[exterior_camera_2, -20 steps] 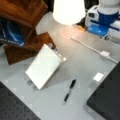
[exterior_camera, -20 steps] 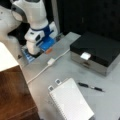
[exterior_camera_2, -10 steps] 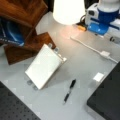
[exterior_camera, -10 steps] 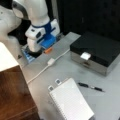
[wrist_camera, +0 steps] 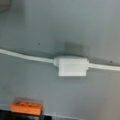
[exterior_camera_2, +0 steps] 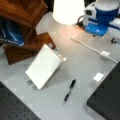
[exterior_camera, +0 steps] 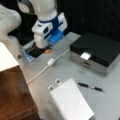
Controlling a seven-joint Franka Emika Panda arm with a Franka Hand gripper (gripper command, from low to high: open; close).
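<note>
In a front view the white and blue arm reaches down at the top left, and its gripper (exterior_camera: 41,47) hangs well above a dark flat thing (exterior_camera: 35,52) at the table's far left edge. A small orange block (exterior_camera: 47,51) lies right beside the gripper. The wrist view shows that orange block (wrist_camera: 27,107) at its bottom edge, with a white cable (wrist_camera: 25,57) and its inline switch (wrist_camera: 72,66) crossing the middle. No fingers show in the wrist view. The switch (exterior_camera: 50,61) lies just in front of the gripper. The arm's blue wrist (exterior_camera_2: 100,25) fills a front view's top right.
A black box (exterior_camera: 98,51) with a white label (exterior_camera: 85,56) stands at the right. A pen (exterior_camera: 90,86) and a spiral notebook (exterior_camera: 71,102) lie nearer the front. A wooden stand (exterior_camera_2: 22,15) and a white lampshade (exterior_camera_2: 68,10) stand by the notebook (exterior_camera_2: 45,66).
The arm's wrist has shifted a little up and to the right over the table's far edge. The cable, pen, notebook and box lie as before.
</note>
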